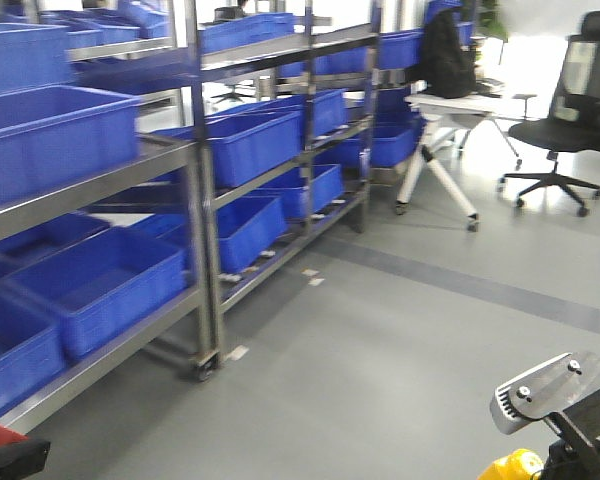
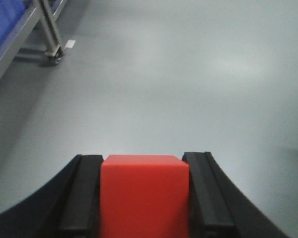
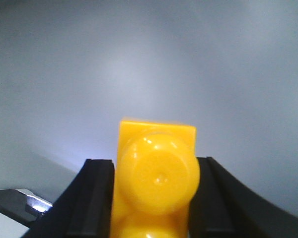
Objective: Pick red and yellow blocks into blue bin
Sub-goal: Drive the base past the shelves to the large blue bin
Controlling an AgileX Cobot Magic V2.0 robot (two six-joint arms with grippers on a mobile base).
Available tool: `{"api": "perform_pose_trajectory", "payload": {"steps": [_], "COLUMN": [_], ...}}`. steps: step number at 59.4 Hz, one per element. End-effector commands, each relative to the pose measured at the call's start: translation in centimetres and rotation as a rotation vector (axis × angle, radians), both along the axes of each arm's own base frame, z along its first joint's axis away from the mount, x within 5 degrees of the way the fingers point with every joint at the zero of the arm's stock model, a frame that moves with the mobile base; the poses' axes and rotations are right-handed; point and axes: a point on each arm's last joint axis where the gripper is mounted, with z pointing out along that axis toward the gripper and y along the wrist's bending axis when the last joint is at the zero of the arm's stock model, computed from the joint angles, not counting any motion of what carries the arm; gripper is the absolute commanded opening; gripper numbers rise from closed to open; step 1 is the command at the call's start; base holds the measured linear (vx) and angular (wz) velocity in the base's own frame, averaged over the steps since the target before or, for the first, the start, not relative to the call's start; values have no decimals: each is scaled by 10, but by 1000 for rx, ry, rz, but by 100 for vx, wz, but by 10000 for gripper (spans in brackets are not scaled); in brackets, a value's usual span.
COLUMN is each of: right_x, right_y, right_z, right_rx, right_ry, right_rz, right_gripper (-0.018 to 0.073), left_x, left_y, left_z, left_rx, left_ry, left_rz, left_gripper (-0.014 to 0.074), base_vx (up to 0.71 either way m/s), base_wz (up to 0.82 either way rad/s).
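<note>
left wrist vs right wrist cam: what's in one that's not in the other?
Left wrist only: the red cube pinched in the left gripper, and a metal rack leg on a caster at top left.
Right wrist only: the yellow brick pinched in the right gripper, with a round stud facing the camera.
Both: black fingers flanking a block, with bare grey floor beyond.

glossy yellow plastic brick (image 3: 156, 181), matt smooth red cube (image 2: 144, 198), shiny metal shelving (image 1: 206, 250), blue plastic tubs (image 1: 100, 285), smooth floor (image 1: 400, 330)
</note>
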Motion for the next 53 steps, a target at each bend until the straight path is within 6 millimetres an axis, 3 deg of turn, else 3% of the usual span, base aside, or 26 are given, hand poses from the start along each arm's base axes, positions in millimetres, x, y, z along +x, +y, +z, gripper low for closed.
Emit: {"api": "perform_pose_trajectory", "payload": {"steps": [1, 53], "right_x": [3, 3], "right_y": [0, 0], "right_z": [17, 17], "right_rx": [28, 28], "right_ry": [-104, -104], "right_rz": [1, 1], "right_gripper": [314, 314], "left_x": [2, 3], "left_y": [-2, -2], "left_z": [14, 14], "left_rx": [-39, -38], "left_ry": [-89, -88], "left_rz": [1, 1], "left_gripper": [239, 239], "base_vx": [46, 47], "base_wz": [-38, -24]}}
